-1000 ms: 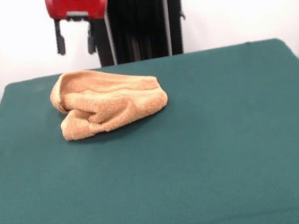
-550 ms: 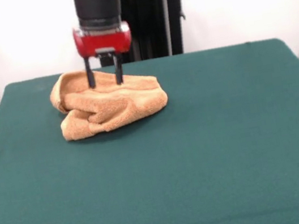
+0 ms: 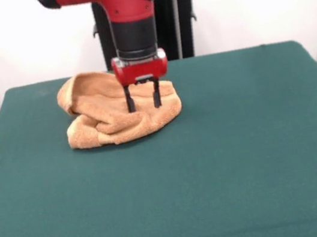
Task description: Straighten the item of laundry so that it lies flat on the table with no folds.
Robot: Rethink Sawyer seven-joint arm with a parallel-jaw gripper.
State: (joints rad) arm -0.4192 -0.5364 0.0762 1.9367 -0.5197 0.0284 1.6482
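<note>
Touching the bunched towel [image 3: 120, 113] at the table's [image 3: 244, 159] far left, my gripper [image 3: 143, 104] has its fingers spread apart, holding nothing, tips at the right-hand folds; most cloth lies to their left.

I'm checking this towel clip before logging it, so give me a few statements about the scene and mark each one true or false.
1. The towel lies bunched with folds. True.
2. The gripper is over the towel, fingers apart. True.
3. The towel lies spread flat on the table. False: it is crumpled in a heap.
4. The towel sits at the table's front edge in this view. False: it is toward the far left part.
5. The arm is blue. False: red and black.
</note>
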